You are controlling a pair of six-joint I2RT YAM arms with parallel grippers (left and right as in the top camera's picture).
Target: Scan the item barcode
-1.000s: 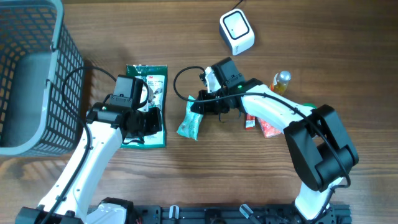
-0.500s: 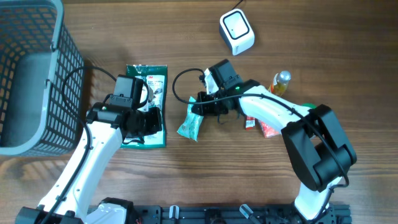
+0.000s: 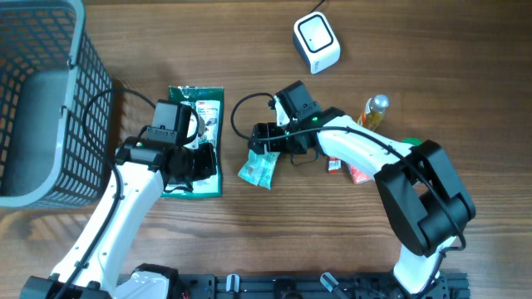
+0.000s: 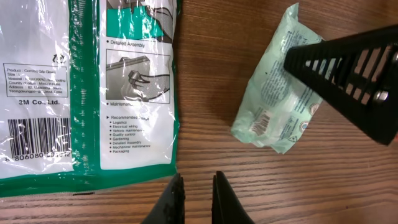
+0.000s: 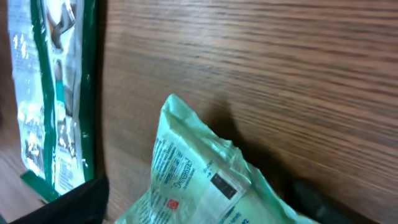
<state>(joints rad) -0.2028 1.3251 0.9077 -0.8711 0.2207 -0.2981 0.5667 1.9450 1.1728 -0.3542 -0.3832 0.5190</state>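
The item, a pale green soft packet (image 3: 258, 170), lies on the wood table left of centre, with a small barcode showing on it (image 4: 264, 121). My right gripper (image 3: 266, 143) is open, its fingers straddling the packet's upper end (image 5: 199, 186); whether they still touch it is unclear. One dark right fingertip (image 4: 348, 68) covers the packet's corner in the left wrist view. The white scanner (image 3: 317, 41) sits at the back, well away from the packet. My left gripper (image 4: 197, 193) is shut and empty over bare wood, beside a green 3M package (image 4: 93, 81).
A grey wire basket (image 3: 79, 124) fills the left edge. The green 3M package (image 3: 198, 104) lies partly under my left arm. A small bottle (image 3: 376, 108) sits behind the right arm, and red sachets (image 3: 356, 170) lie partly under it. A black cable loops near the right wrist.
My right gripper has opened and the pale green packet has dropped out of its grip, settling flatter and slightly lower-right on the table. The left arm has stayed put.
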